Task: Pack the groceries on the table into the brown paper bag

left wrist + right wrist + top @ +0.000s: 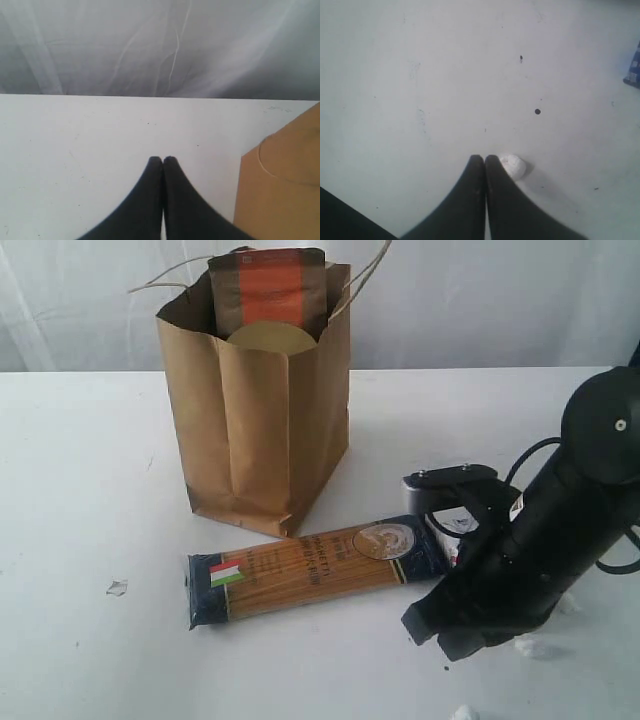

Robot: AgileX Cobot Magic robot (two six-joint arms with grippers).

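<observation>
The brown paper bag (258, 410) stands upright at the middle of the table (80, 490). A brown pouch with an orange label (268, 288) sticks out of its top, and a round tan lid (270, 338) shows below the pouch. The blue-ended spaghetti packet (310, 570) lies flat in front of the bag. Just right of the packet, my right gripper (430, 625) hangs low over the table, shut and empty (485, 157). A small red-and-white thing (455, 524) peeks from behind that arm. My left gripper (162, 159) is shut on nothing, with the bag's side (280, 190) beside it; the exterior view does not show it.
Small white crumbs lie about: one crumb (118, 587) at the left, another (530, 645) by the right arm, and a round crumb (514, 166) below the right fingertips. A blue packet corner (634, 67) shows at the right wrist view's edge. A white curtain (160, 45) backs the table.
</observation>
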